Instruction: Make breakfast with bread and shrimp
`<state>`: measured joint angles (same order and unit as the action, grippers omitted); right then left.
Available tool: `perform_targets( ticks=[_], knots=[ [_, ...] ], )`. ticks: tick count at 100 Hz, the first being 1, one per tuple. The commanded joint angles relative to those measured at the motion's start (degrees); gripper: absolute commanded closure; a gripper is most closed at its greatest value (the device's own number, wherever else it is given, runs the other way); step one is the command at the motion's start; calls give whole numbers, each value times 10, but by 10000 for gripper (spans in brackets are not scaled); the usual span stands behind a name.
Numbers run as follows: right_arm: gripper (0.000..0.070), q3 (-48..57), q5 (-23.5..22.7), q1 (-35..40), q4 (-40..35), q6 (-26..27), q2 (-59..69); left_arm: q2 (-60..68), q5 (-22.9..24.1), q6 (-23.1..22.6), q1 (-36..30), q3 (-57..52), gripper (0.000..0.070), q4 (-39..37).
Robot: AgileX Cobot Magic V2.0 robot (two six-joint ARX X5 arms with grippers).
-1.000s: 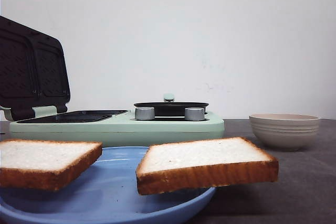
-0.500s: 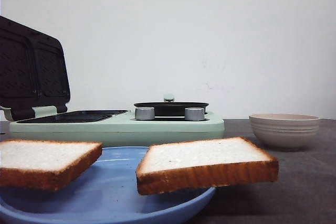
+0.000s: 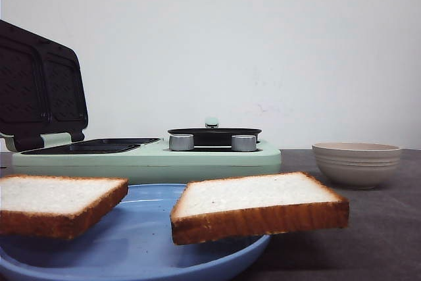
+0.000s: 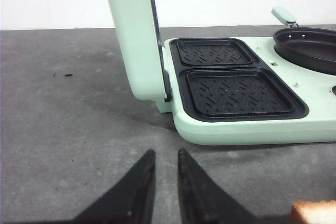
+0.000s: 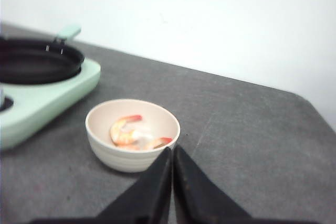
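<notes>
Two slices of bread lie on a blue plate (image 3: pixel 138 248) at the front, one on the left (image 3: pixel 56 202) and one on the right (image 3: pixel 256 205) that overhangs the rim. A corner of bread (image 4: pixel 315 211) also shows in the left wrist view. The shrimp (image 5: pixel 126 132) lie in a beige ribbed bowl (image 5: pixel 131 156), which stands at the right (image 3: pixel 356 166) in the front view. My left gripper (image 4: pixel 166 153) hovers over bare table before the grill, a narrow gap between its fingers and nothing in it. My right gripper (image 5: pixel 172 149) is shut and empty, just beside the bowl. Neither gripper shows in the front view.
A mint-green breakfast maker (image 3: pixel 151 159) stands behind the plate. Its lid (image 3: pixel 39 90) is raised at the left over two black grill plates (image 4: pixel 236 90). A black pan (image 3: pixel 214 135) sits on its right half behind two silver knobs. Grey table lies around it.
</notes>
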<state>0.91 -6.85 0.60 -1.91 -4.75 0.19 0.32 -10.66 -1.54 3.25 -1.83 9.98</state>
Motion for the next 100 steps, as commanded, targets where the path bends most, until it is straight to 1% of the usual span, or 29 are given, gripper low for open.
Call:
perform_targets(
  ticks=[1,8,55,65,82,85,93,100],
  knots=[
    [700,-2,29,0,2,92,0,0,-1,1,1,9,700,5],
    [700,-2,49,0,-2,108,0,0,-1,1,1,9,700,5],
    [700,-2,49,0,10,108,0,0,-1,-4,1,9,700,5],
    [700,-2,46,0,6,108,0,0,-1,-4,1,9,700,5],
    [700,-2,16,0,1,108,0,0,-2,-3,1,9,700,5],
    [700,-2,13,0,1,108,0,0,-2,3,1,9,700,5],
    [700,-2,4,0,-1,108,0,0,-3,36,1,9,700,5],
    [700,-2,4,0,-4,111,0,0,-4,74,1,9,700,5]
  ],
)
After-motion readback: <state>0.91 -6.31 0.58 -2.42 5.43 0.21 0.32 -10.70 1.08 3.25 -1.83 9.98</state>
